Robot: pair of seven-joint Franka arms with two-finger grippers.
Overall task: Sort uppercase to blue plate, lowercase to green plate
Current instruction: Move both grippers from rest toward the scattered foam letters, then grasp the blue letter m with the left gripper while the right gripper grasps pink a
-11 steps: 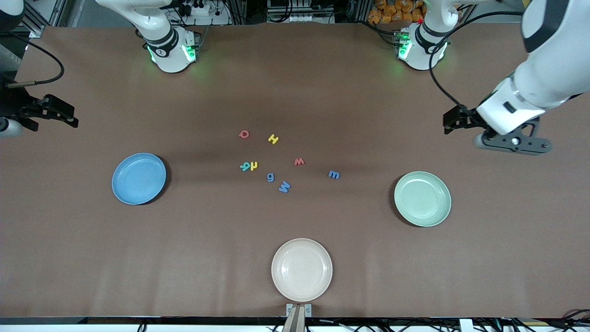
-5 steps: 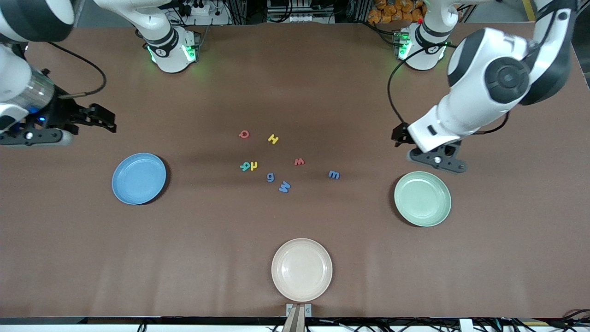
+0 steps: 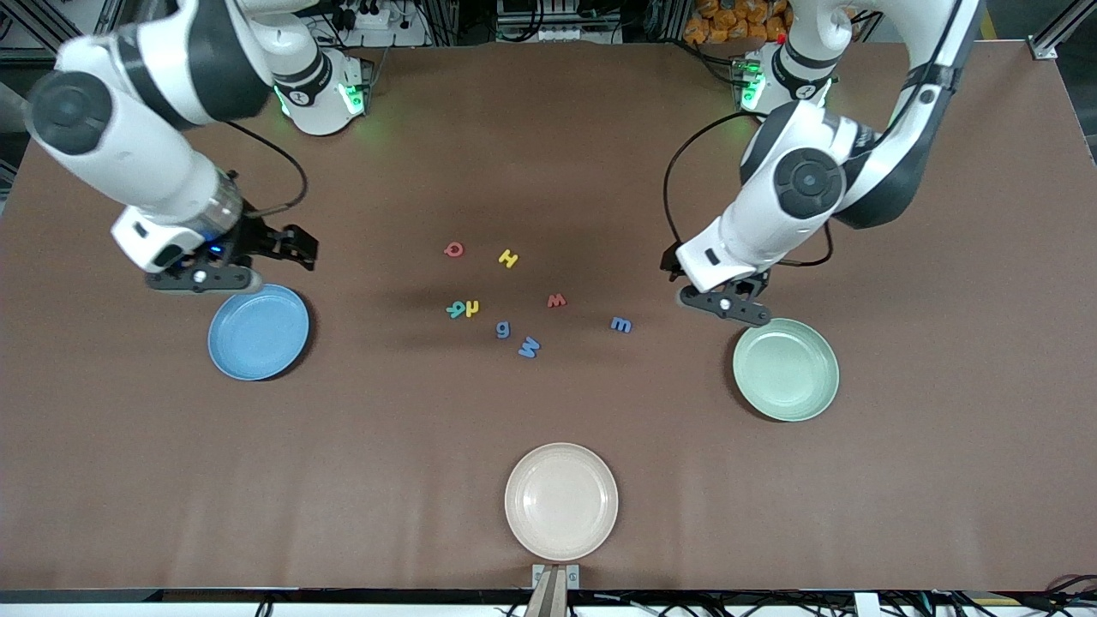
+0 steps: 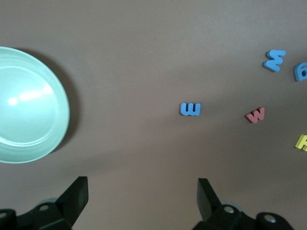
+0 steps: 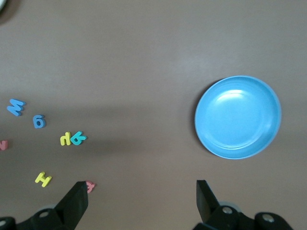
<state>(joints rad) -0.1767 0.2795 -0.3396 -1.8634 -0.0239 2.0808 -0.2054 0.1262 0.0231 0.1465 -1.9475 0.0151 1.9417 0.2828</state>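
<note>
We see the left gripper (image 3: 677, 270) spread, empty, near the green plate (image 3: 786, 369); the right gripper (image 3: 291, 248) spread beside the blue plate (image 3: 258, 332); foam letters (image 3: 529, 346) lie between.

Robotics lab: bench-mounted arms, aluminium framing (image 3: 1054, 34), cable clutter (image 3: 531, 21).

A cream plate (image 3: 561, 501) sits empty on the brown table (image 3: 548, 128), nearest the front camera.
</note>
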